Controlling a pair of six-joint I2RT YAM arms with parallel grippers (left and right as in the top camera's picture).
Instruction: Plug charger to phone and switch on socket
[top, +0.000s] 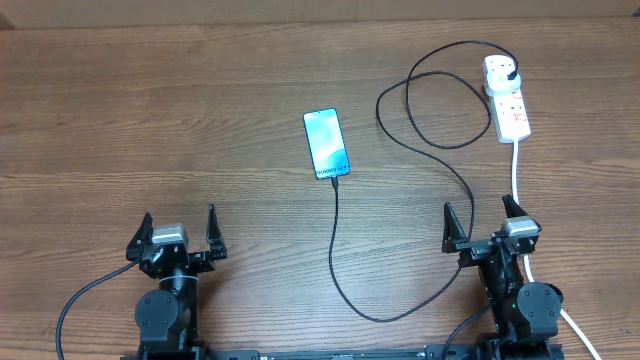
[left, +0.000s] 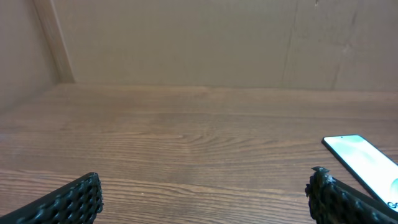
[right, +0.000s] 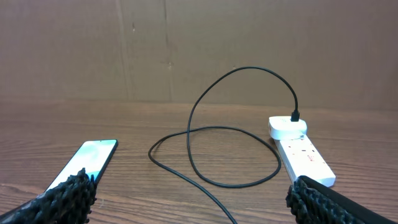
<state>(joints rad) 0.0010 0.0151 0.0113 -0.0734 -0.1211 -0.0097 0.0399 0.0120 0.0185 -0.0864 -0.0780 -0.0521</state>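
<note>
Wood-grain tabletop (top: 150, 110) stretches out before me, with a plain brown panel (right: 249, 43) closing off its far side in my wrist views. My left claw (top: 180, 213) hovers at the near edge on the left, spread wide and holding nothing. Its two ridged black fingers (left: 68, 202) show only at the bottom corners of its own camera. My right claw (top: 478, 205) sits at the near edge on the right, also spread wide and empty. The phone (top: 327, 145) lies flat and face up near the middle of the table, screen lit blue-teal. It is well apart from both claws and about midway between them. The charger (top: 335, 250) runs as a thin black line from the phone's near end toward me. It then bends right, passes under my right claw and curls into a broad loop on the far right. Its black plug stands in a white adapter block (right: 287, 127) at the far end of the socket (top: 507, 105). The connector meets the phone's near edge, but I cannot tell how firmly it is seated. The socket, a white strip with red markings, lies ahead of my right claw. Its thick white cord (top: 517, 170) trails back past that arm. I cannot tell how its switch is set.
</note>
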